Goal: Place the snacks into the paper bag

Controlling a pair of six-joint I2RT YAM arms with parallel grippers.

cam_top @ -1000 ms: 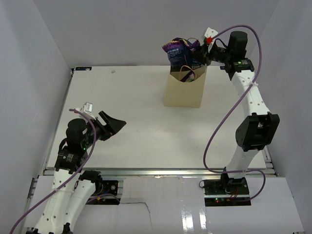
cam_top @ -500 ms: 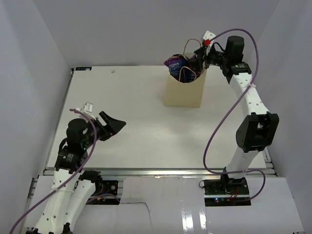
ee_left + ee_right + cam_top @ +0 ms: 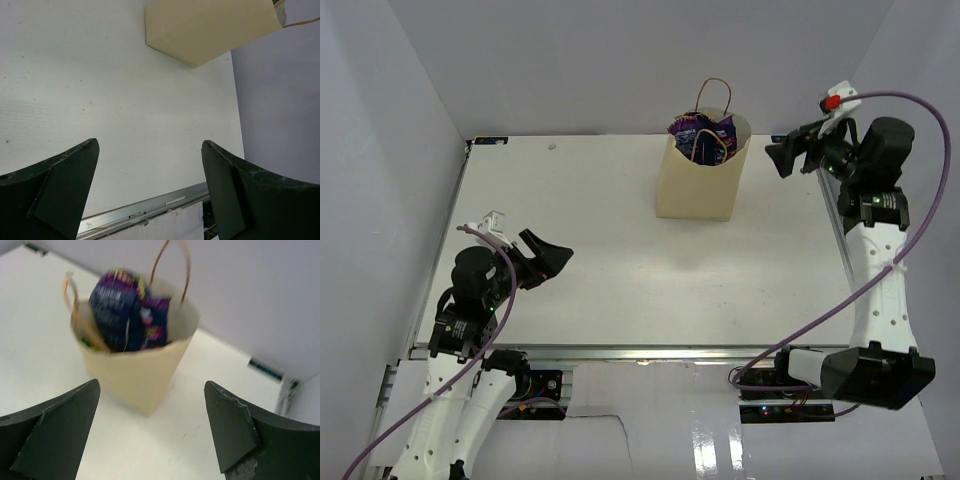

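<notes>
The tan paper bag [image 3: 698, 185] stands upright at the back of the white table [image 3: 620, 260]. Dark blue-purple snacks [image 3: 704, 137] stick out of its open top, and one brown loop handle [image 3: 712, 95] stands up above them. My right gripper [image 3: 778, 158] hovers open and empty to the right of the bag, apart from it. In the right wrist view the bag [image 3: 137, 372] and its snacks [image 3: 122, 315] lie ahead of the open gripper [image 3: 150, 385]. My left gripper [image 3: 558, 258] is open and empty well above the table at the near left, far from the bag [image 3: 210, 27].
White enclosure walls [image 3: 410, 110] close in the table on the left, back and right. A metal rail [image 3: 640, 350] runs along the near edge. A small dark tag [image 3: 488, 141] sits at the back left corner.
My right gripper opened and let a dark blue-purple packet drop into the bag. It then pulled back to the right, away from the bag. The left arm barely moved.
</notes>
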